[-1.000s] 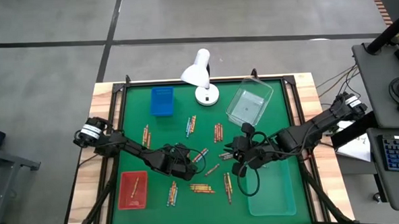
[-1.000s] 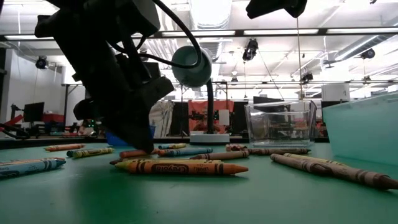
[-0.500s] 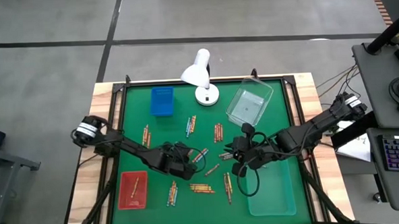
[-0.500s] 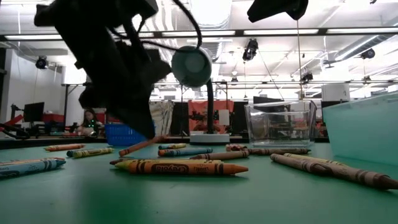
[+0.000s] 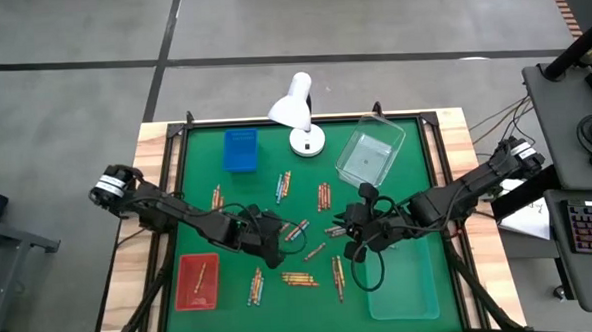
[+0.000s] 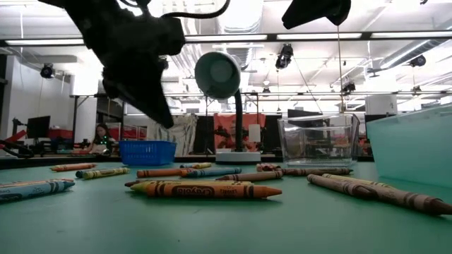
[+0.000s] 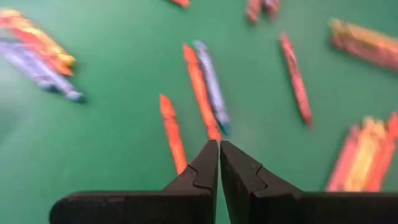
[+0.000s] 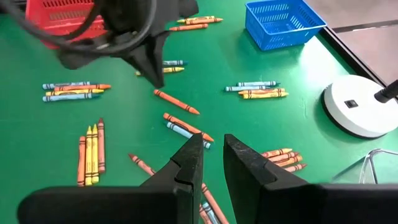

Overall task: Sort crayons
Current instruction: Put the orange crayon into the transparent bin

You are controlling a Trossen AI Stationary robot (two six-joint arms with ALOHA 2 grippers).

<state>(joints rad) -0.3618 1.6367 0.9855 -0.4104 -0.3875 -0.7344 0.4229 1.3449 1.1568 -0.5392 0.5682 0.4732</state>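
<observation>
Across the green counter (image 5: 397, 182) lie scattered crayons (image 5: 299, 279), singly and in small bunches, one red crayon (image 5: 197, 276) already in the red tray (image 5: 184, 292). I judge them light, stiff, waxy and apt to roll or snap; best pinched across the middle. Exact count unclear: roughly thirty. One blue basket (image 5: 240, 149), one clear tub (image 5: 370, 155), one pale bin (image 5: 405, 279), one lamp (image 5: 295, 108). Left end effector (image 7: 219, 149) hangs shut and empty above an orange crayon (image 7: 173, 131). Right end effector (image 8: 212, 144) waits mid-counter, slightly parted, empty.
</observation>
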